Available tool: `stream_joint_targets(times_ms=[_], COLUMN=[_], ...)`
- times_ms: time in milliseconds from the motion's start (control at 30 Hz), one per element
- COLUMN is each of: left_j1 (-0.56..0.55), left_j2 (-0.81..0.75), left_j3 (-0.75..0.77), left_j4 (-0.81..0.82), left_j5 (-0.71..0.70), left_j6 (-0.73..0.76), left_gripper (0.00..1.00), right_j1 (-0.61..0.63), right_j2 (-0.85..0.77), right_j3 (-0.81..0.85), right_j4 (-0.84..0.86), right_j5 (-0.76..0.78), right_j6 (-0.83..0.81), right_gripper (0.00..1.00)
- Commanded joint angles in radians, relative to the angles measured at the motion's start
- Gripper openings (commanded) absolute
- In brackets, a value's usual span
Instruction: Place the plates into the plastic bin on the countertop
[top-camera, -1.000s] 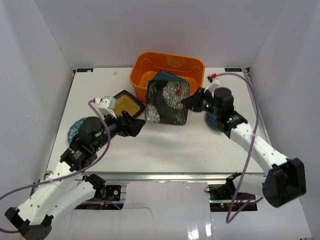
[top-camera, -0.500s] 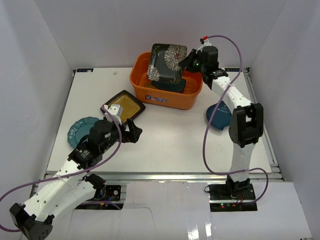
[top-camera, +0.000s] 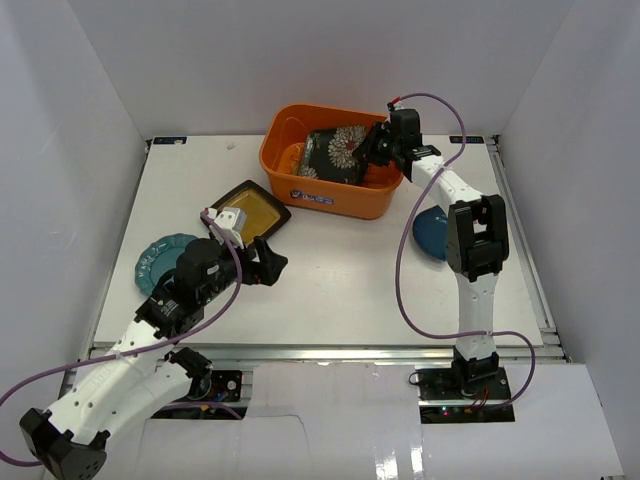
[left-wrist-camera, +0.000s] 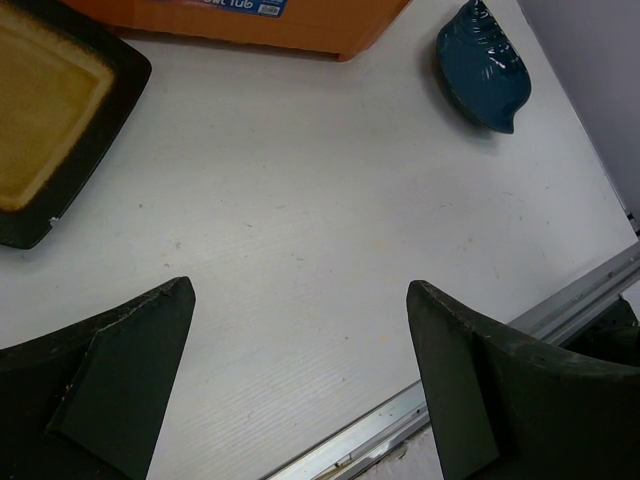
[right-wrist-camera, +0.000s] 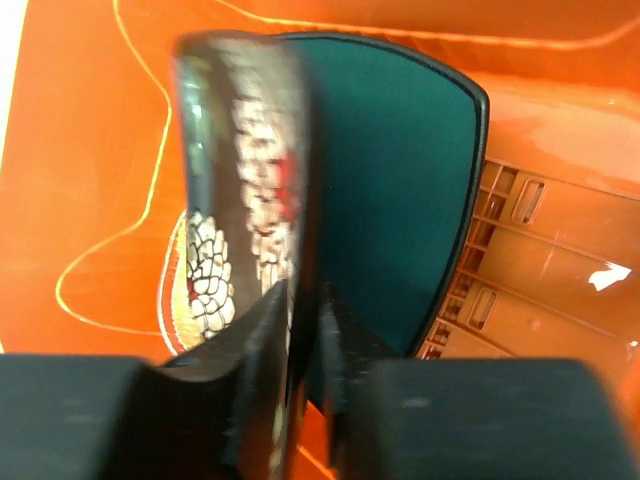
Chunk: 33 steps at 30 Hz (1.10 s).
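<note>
While the right gripper (top-camera: 378, 150) clamps the rim of the black floral plate (top-camera: 335, 152), that plate stands tilted on edge inside the orange bin (top-camera: 340, 200). It lies at 9 o'clock from the gripper in the top view, alongside a teal plate (right-wrist-camera: 400, 180); contact between the two cannot be confirmed. The left gripper (top-camera: 265, 262) hangs spread wide and empty over the worktop (top-camera: 350, 280), with the amber plate (top-camera: 250, 210) flat at 11 o'clock just beyond it and nearer the left arm, whereas the dark blue plate (top-camera: 430, 232) lies beside the right arm.
</note>
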Motion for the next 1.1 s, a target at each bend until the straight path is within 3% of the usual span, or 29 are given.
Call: stream_joint_targets(times_ms=[0, 233, 400, 433, 467, 600, 700, 733, 800, 833, 900, 933, 1000, 1067], left_j1=[0.007, 0.005, 0.007, 0.007, 0.005, -0.010, -0.091, -0.117, -0.195, -0.214, -0.252, -0.260, -0.274, -0.275], left_j2=[0.005, 0.044, 0.108, 0.126, 0.149, 0.297, 0.407, 0.459, 0.507, 0.540, 0.553, 0.539, 0.507, 0.431], left_j3=[-0.002, 0.017, -0.017, -0.017, -0.041, -0.081, -0.071, -0.058, -0.009, 0.006, 0.038, 0.040, 0.035, 0.029], left_j4=[0.026, 0.045, 0.150, 0.150, 0.199, 0.325, 0.419, 0.440, 0.446, 0.450, 0.451, 0.451, 0.450, 0.428], left_j5=[0.073, 0.127, 0.197, 0.208, 0.219, 0.251, 0.190, 0.167, 0.124, 0.115, 0.096, 0.089, 0.073, 0.063], left_j6=[-0.026, -0.101, -0.190, -0.205, -0.220, -0.308, -0.357, -0.365, -0.366, -0.362, -0.343, -0.333, -0.282, -0.227], left_gripper=[0.98, 0.98, 0.98, 0.98, 0.97, 0.96, 0.94, 0.94, 0.94, 0.93, 0.93, 0.93, 0.93, 0.95], right_j1=[-0.003, 0.006, 0.034, 0.038, 0.044, 0.069, 0.069, 0.069, 0.057, 0.046, -0.032, -0.067, -0.201, -0.335], right_j2=[-0.034, -0.054, -0.108, -0.116, -0.134, -0.194, -0.328, -0.428, -0.538, -0.653, -0.766, -0.874, -0.979, -1.106], right_j3=[0.041, 0.038, 0.067, 0.080, 0.090, 0.140, 0.014, -0.044, -0.251, -0.329, -0.578, -0.663, -0.905, -1.038], right_j4=[0.063, -0.018, -0.070, -0.075, -0.078, -0.116, -0.069, -0.020, 0.026, 0.048, 0.120, 0.150, 0.212, 0.236], right_j5=[-0.019, 0.030, 0.128, 0.151, 0.176, 0.208, 0.245, 0.263, 0.340, 0.369, 0.401, 0.386, 0.372, 0.375], right_j6=[-0.020, -0.090, -0.170, -0.181, -0.199, -0.247, -0.261, -0.264, -0.262, -0.253, -0.212, -0.145, -0.080, -0.017], right_gripper=[0.30, 0.66, 0.98, 0.99, 0.94, 0.90, 0.94, 0.99, 0.90, 0.78, 0.63, 0.48, 0.46, 0.52])
